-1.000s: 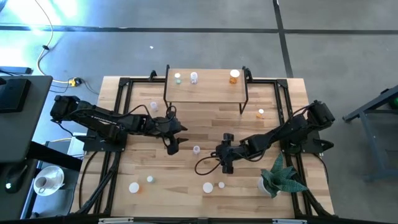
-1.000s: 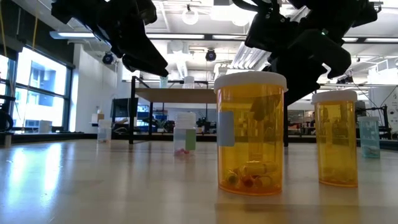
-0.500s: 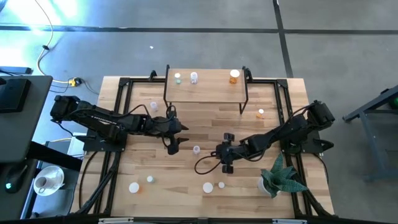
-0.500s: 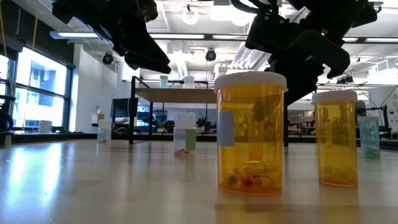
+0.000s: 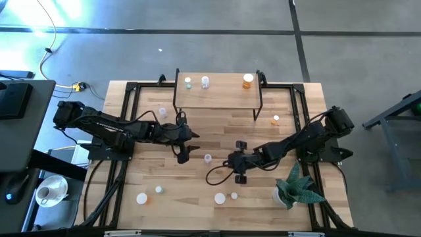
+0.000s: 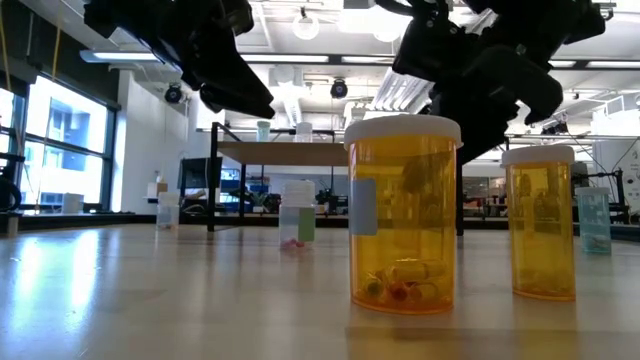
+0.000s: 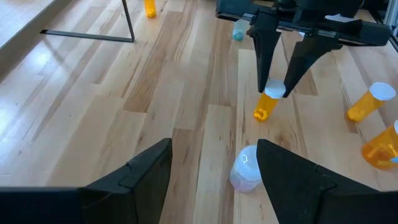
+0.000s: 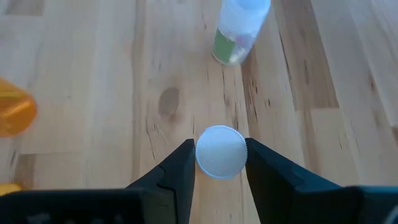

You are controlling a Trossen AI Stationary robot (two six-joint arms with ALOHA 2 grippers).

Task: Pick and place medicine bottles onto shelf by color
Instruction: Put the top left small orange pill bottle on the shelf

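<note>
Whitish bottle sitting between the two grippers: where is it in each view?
High: whitish bottle, table centre, between both arms.
Low: bottle mid-distance, left of the big orange bottle.
Left wrist: bottle between the left gripper fingers.
Right wrist: bottle beyond the right gripper.
Landmark: right gripper, shut on small orange bottle, next to it.

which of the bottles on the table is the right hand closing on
The small orange bottle with the white cap, mid-table. It alone sits between the right hand's fingers, which touch its cap on both sides. The whitish bottle nearby stands free in front of the open left hand.
</note>
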